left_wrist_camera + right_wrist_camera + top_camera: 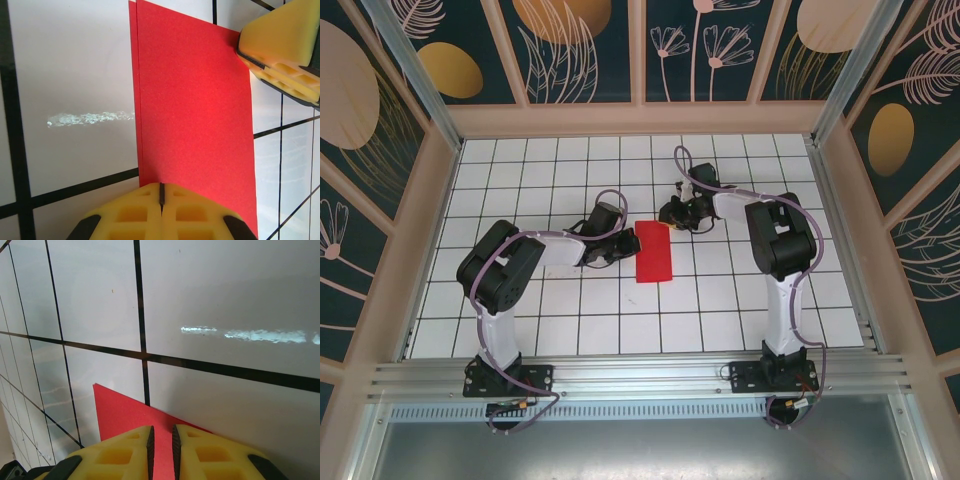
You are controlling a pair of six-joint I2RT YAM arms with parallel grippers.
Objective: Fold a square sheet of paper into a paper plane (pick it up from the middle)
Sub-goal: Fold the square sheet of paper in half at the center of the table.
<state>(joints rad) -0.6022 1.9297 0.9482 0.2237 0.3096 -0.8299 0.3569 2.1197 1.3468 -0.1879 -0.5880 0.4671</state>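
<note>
One fold is judged done: the square sheet of paper (pixel 654 252) lies flat on the table (pixel 550 300), halved into a two-layer rectangle. At its left edge the left gripper (pixel 161 186) is clenched empty and pressed down. At its far right corner the right gripper (pixel 161 429) is narrowly parted, grasping nothing. Nose and wing folds remain.

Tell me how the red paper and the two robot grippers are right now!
Red paper: folded in half, lying flat on the table.
Left gripper: jaws shut, tips at the paper's edge.
Right gripper: jaws a thin gap apart, tips at the paper's corner.
</note>
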